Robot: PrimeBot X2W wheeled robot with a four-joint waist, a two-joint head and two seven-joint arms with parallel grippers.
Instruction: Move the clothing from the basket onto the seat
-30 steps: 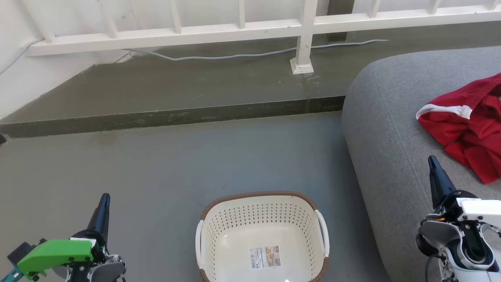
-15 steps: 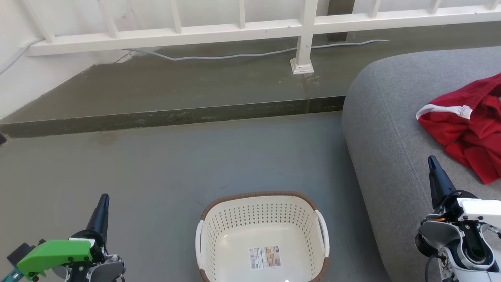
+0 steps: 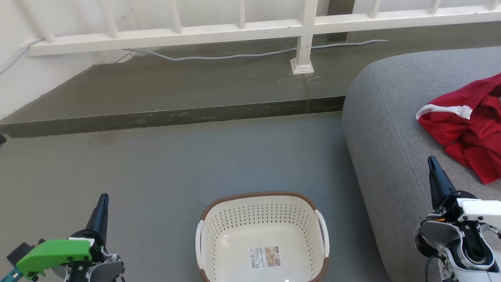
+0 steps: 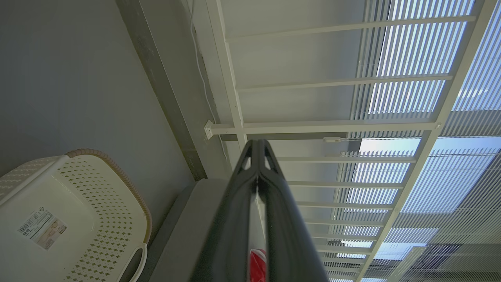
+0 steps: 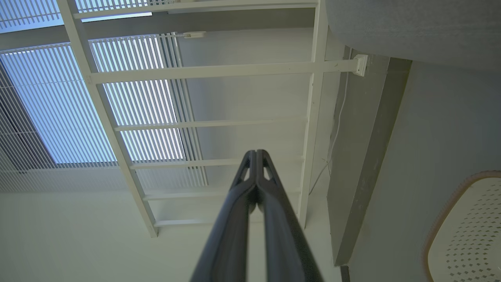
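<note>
Clothing (image 3: 469, 129) lies on the seat (image 3: 391, 117), near the closed right hand (image 3: 431, 161).

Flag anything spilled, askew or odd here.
Nothing stands out. The cream perforated plastic basket sits upright on the floor, empty but for its paper label; the crumpled bright-red clothing lies on the grey woven seat cushion.

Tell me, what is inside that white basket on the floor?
The basket holds no clothes, just a paper label on its bare bottom. Its nearest end runs off the picture, so that part is unseen. The red clothing lies on the grey seat.
</note>
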